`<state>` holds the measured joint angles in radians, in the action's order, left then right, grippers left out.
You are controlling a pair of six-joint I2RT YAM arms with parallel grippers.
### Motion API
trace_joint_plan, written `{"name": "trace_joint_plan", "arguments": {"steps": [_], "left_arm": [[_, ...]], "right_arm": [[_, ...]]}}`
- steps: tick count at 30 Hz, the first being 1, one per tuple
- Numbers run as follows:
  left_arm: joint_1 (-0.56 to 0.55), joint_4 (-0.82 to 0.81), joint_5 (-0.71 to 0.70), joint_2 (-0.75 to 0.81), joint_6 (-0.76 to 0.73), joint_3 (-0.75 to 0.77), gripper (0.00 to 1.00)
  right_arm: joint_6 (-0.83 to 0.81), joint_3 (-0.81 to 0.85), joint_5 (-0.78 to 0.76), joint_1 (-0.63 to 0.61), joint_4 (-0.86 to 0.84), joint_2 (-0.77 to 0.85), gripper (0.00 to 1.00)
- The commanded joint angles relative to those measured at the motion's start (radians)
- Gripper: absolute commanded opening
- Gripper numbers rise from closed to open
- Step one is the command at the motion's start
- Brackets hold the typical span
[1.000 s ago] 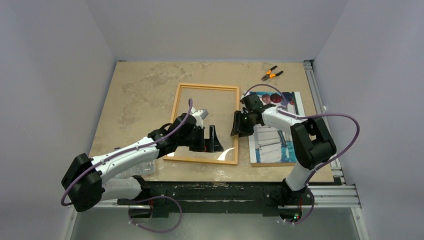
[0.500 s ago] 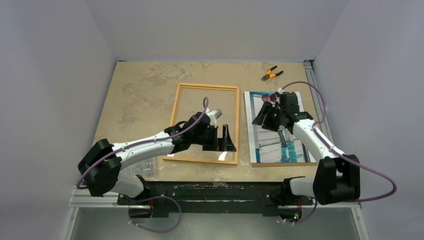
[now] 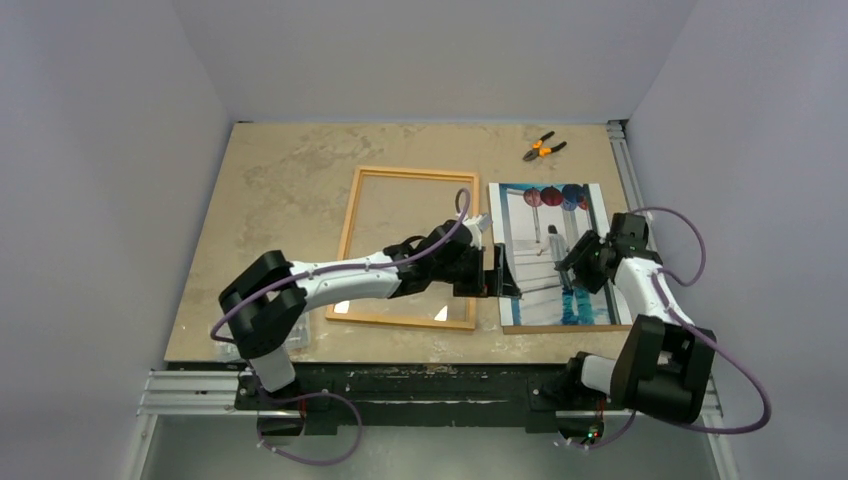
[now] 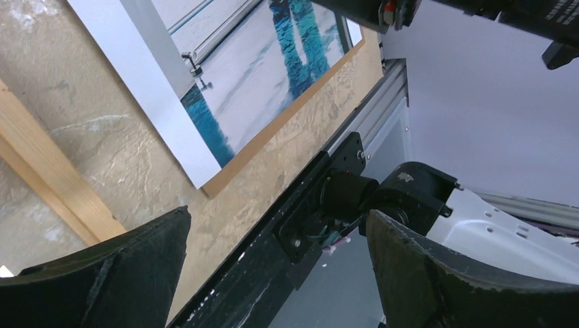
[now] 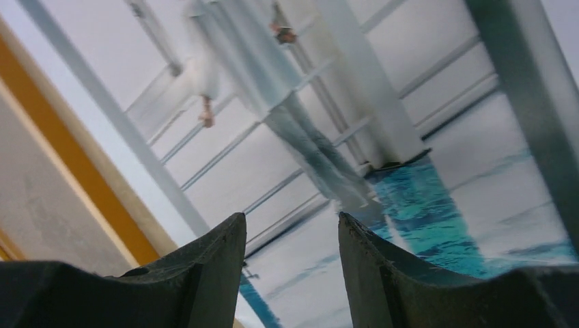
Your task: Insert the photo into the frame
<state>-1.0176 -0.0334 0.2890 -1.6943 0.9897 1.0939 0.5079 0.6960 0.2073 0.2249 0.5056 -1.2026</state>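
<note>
Near: my left claw, spread wide, empty, over the gap between frame and photo. Beyond: my right claw, half-spread, empty, above the photo, which lies on a brown board just right of the frame. Far edge: orange-handled pliers.

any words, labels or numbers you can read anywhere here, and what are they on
No text can be read in any view.
White lettering on a black arm part at the top edge of the left wrist view: cut off, too small to read.
No lettering shows on the photo, the frame or the pliers.
</note>
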Motion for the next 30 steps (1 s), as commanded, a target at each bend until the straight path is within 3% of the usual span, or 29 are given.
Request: {"name": "trace_joint_plan", "arguments": {"steps": [1,8,16,30], "left_arm": [[-0.014,0.004,-0.054,-0.067,0.034,0.092,0.97],[-0.033,0.079,-0.078,-0.220,0.047,0.226,0.96],[-0.054,0.252,-0.191,-0.309,0.056,0.340,0.96],[-0.058,0.273,-0.192,-0.429,0.095,0.426,0.96]], "right_arm": [[-0.006,-0.048,0.022,0.087,-0.031,-0.081,0.51],[-0.002,-0.071,0.086,0.154,-0.065,-0.193,0.50],[-0.003,-0.073,0.066,0.168,-0.052,-0.168,0.49],[-0.010,-0.081,0.097,0.169,-0.060,-0.178,0.48]]}}
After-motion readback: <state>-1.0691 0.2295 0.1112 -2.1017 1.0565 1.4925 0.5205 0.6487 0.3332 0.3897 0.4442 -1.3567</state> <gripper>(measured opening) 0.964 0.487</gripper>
